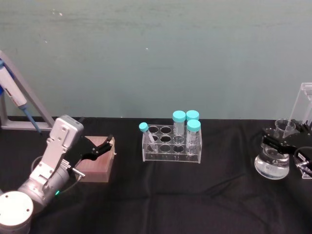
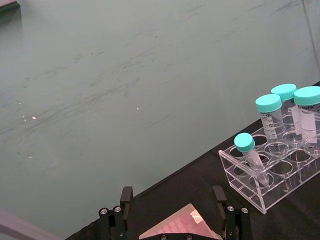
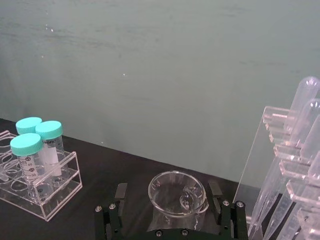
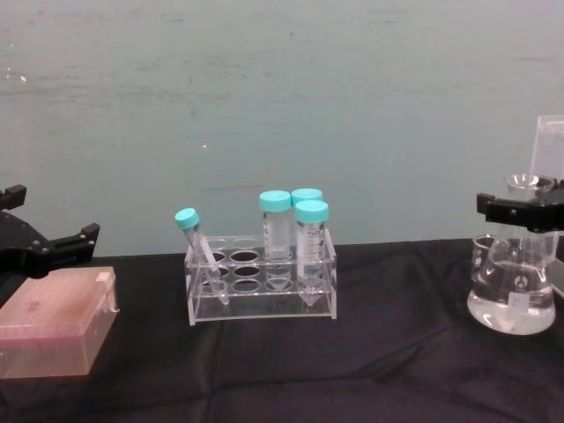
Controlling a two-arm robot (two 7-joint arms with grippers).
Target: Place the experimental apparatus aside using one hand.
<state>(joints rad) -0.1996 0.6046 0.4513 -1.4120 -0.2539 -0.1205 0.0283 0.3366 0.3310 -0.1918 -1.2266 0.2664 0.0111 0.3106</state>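
Observation:
The conical flask (image 1: 271, 165) with clear liquid stands on the black cloth at the far right. My right gripper (image 1: 278, 139) is open, one finger on each side of the flask's neck. In the right wrist view the flask's mouth (image 3: 177, 192) sits between the fingers (image 3: 120, 192) with a gap on both sides. The tall acrylic stand (image 1: 306, 105) with plastic pipettes (image 3: 290, 165) rises just behind the flask at the right edge. A small glass beaker (image 4: 482, 256) is half hidden behind the flask (image 4: 513, 295). My left gripper (image 1: 103, 146) hangs open at the left.
A clear rack (image 1: 170, 146) of teal-capped tubes stands mid-table. A pink box (image 1: 97, 163) lies under my left gripper's fingers (image 2: 125, 195). A blue and white pipette on a grey frame (image 1: 12, 90) stands at the far left. Bare black cloth lies between the rack and the flask.

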